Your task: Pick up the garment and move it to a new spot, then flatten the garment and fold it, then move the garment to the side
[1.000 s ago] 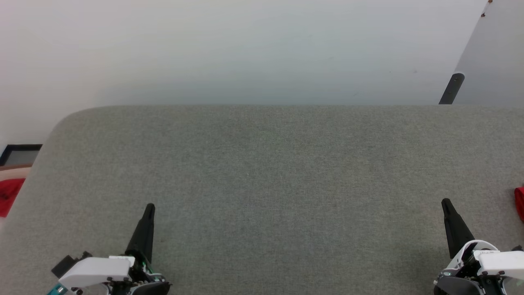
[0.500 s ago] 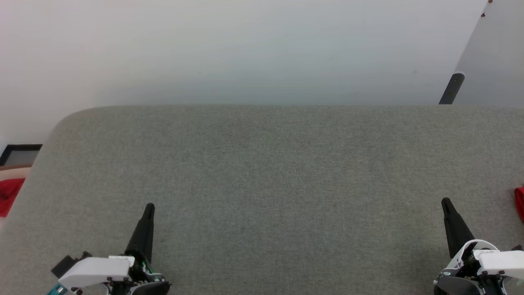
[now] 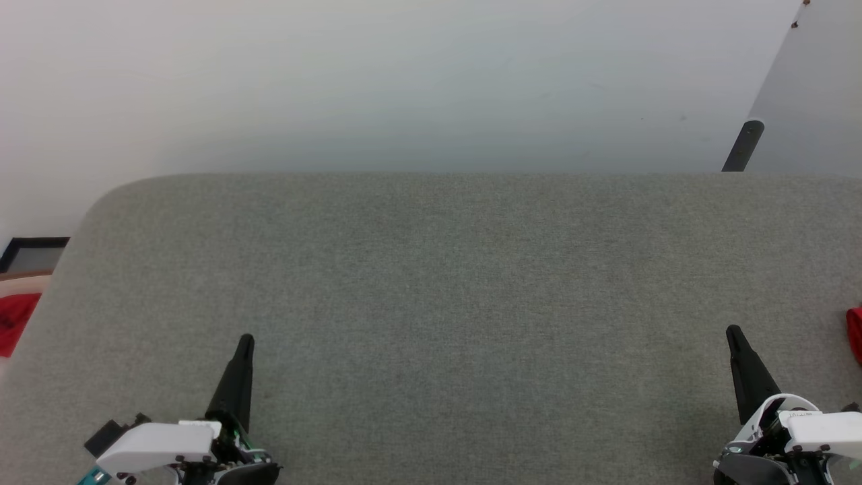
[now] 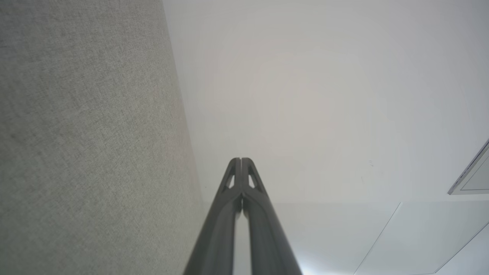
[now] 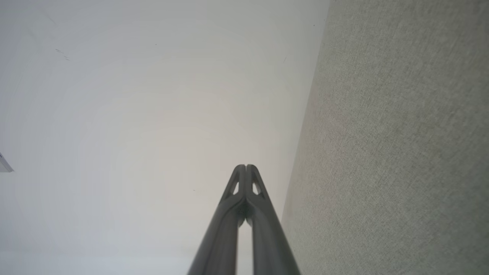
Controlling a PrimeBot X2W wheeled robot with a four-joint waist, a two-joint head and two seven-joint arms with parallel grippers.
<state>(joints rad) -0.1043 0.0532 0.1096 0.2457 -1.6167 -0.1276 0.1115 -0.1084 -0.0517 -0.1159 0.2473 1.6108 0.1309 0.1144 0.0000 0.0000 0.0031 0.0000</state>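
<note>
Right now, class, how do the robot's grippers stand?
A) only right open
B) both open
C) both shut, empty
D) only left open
C: the left gripper and the right gripper each show fingertips pressed together with nothing between them.

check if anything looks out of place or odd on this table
Nothing is spilled or damaged. Two odd bits: a red cloth lies on the grey table at the head view's right edge, cut off by the frame, and more red fabric lies off the table past its left edge. Too little shows to identify either.
</note>
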